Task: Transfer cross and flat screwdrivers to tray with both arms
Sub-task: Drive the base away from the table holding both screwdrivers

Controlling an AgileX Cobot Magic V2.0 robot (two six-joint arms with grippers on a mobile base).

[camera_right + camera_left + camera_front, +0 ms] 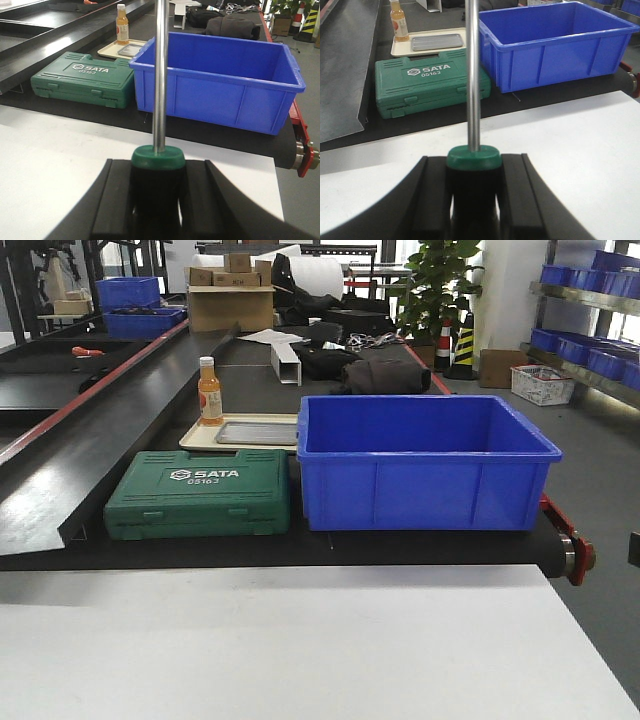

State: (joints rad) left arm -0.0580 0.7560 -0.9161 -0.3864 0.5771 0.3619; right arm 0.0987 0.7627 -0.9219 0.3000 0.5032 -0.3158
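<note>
Left end effector (472,172) is pinching a black-and-green-handled, silver-shafted screwdriver (473,75), right end effector (158,175) clamps its twin screwdriver (160,75), both shafts poking upward, I'd guess ready for carrying to the grey brushed-metal tray (436,42) behind the green plastic toolcase (425,85)

Floor: grey floor (590,470), right.
Shelving: metal rack (590,297) far right, blue bins (600,360).
Greenery: potted plant (440,280), far, beside 2 striped cones (465,340).
Table: white table (300,650), near.

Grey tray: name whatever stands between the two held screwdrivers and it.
The green tool case lies right in front of the grey tray, across the direct way; the blue bin stands beside it on the right.
</note>
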